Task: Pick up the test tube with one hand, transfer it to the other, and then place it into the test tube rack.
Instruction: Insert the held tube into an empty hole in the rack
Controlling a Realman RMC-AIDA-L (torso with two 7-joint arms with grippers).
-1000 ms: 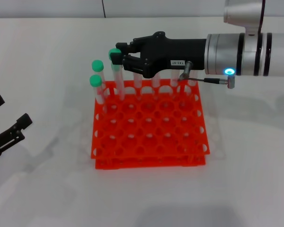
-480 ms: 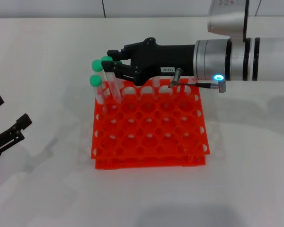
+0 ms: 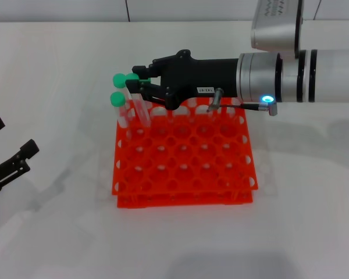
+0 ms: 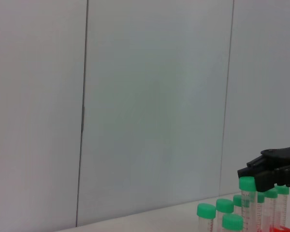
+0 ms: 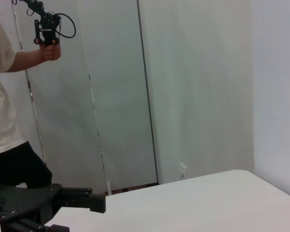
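Note:
The test tube (image 3: 138,102), clear with a green cap, leans in the fingers of my right gripper (image 3: 141,85), the one with the white wrist label. Its lower end sits among the back-left holes of the orange-red test tube rack (image 3: 183,174). The right gripper is shut on the tube's cap. In the left wrist view the same gripper (image 4: 261,175) shows far off, over the capped tube (image 4: 248,193). My left gripper (image 3: 11,138) stays open and empty at the table's left edge, well away from the rack.
Two more green-capped tubes (image 3: 120,93) stand in the rack's back-left corner, close beside the held one, and other tubes stand along the back row under my right arm. A person (image 5: 9,96) stands beyond the table in the right wrist view.
My right gripper has carried the tube leftward and lower along the rack's back row. The tube now leans with its bottom down in the rack. The left arm has not moved.

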